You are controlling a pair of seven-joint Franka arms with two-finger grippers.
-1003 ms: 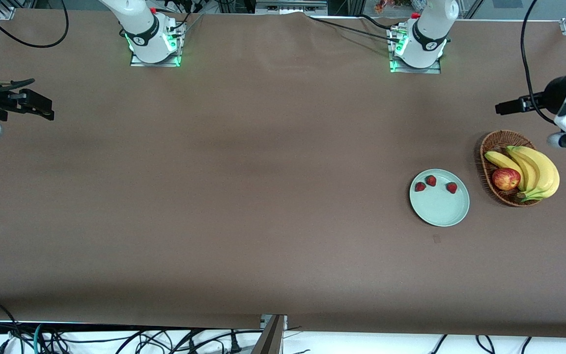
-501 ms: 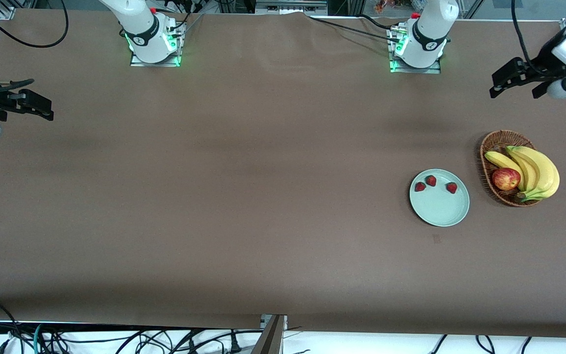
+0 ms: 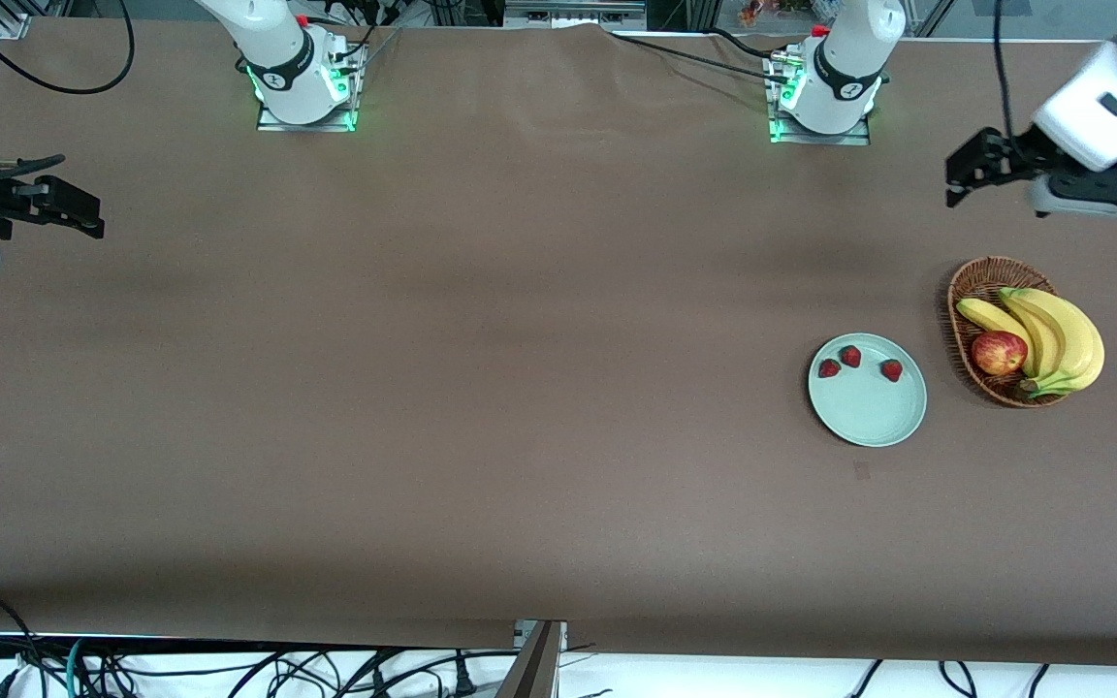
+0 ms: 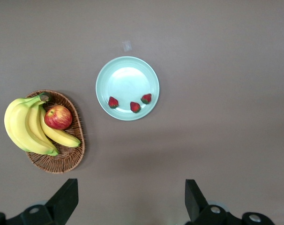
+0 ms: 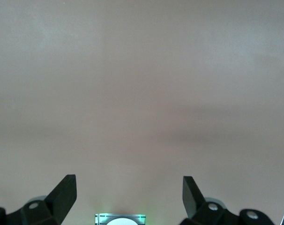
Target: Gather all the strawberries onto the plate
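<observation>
Brown tabletop [image 3: 520,388]. L gripper [image 4: 131,201]: fingers spread, empty, up over bare cloth w/ plate [image 3: 869,412] at its 12 o'clock. All 3 strawberries [image 3: 850,356] on plate; job looks done. R gripper [image 5: 129,199] spread, empty, waiting at own end.

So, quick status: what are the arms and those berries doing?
Left gripper open, up over the table by the basket. Right gripper open, waiting. Three strawberries on the plate. No obstructions.

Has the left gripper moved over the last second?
Yes. The left gripper, open, has drawn away from the basket, toward the robots' bases.
</observation>
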